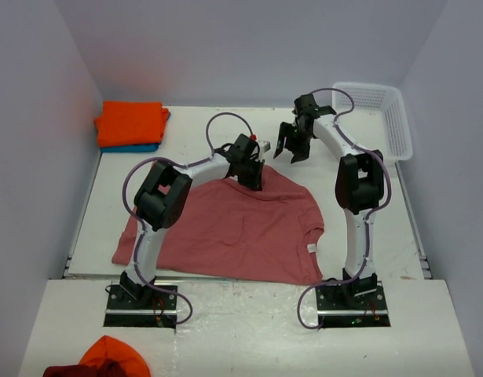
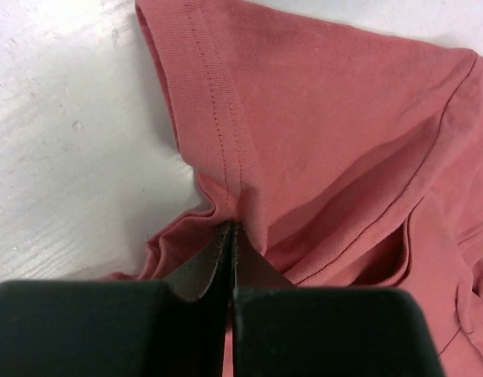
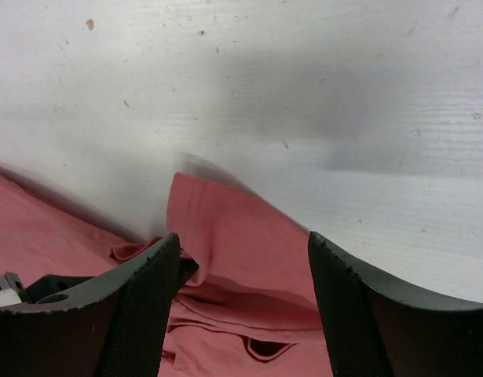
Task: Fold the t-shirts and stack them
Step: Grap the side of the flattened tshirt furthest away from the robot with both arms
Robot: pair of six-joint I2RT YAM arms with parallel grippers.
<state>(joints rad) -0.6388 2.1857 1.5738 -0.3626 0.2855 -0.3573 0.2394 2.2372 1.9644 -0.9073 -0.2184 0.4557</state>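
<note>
White table (image 1: 202, 137): salmon-red t-shirt (image 1: 241, 232) spread out, far edge bunched, creased

A: Where is the top view?
B: High behind both arm bases, angled down across the whole table (image 1: 186, 133).
A: And the 2 wrist views?
B: Each looks along its own fingers (image 3: 139, 314), close over the surface, the left one closest. All 3 views share the salmon-red t-shirt's (image 2: 320, 118) bunched far edge.
</note>
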